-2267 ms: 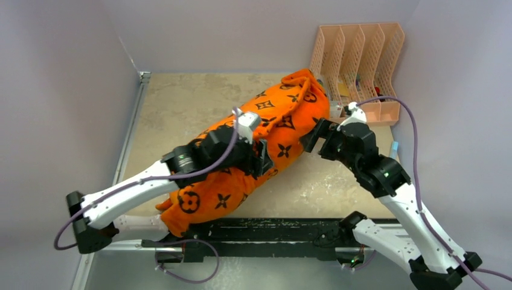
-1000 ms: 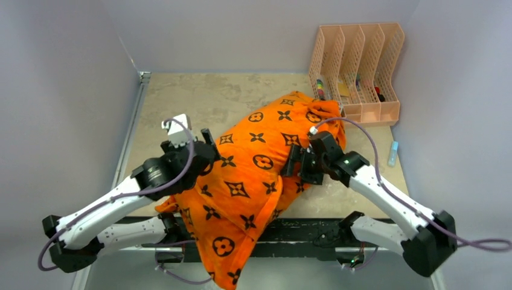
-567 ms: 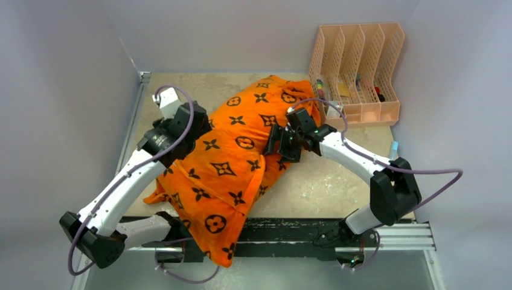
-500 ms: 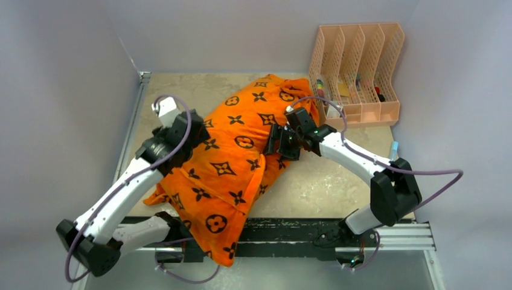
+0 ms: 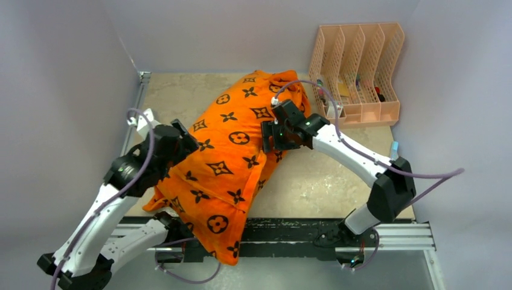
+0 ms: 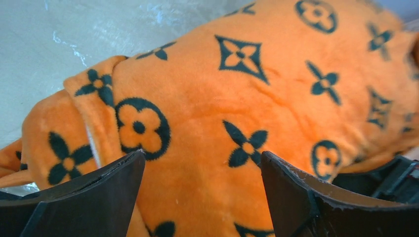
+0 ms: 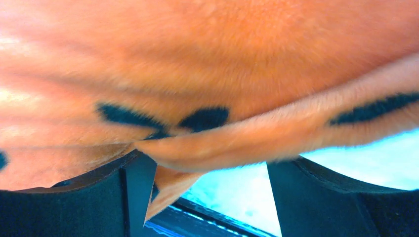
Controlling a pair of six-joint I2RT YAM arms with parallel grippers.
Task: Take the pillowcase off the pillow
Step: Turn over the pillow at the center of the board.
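Top external view, going left to right: the left gripper [image 6: 201, 157] is hovering above the left side of the pillowcase [image 5: 229, 157], fingers spread wide with nothing pinched between them. The orange cover lies diagonally across the table [image 5: 314, 181], with its near end hanging over the front edge and its far end beside the peach rack [image 5: 362, 60]. The right gripper [image 7: 205, 163] sits at the cover's right side, jaws wide apart too, a fold of plush draped across the gap but not clamped.

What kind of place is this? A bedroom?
Probably a robot test booth, not a bedroom: plain walls box in a table, and a left arm and right arm are bolted at its edge.
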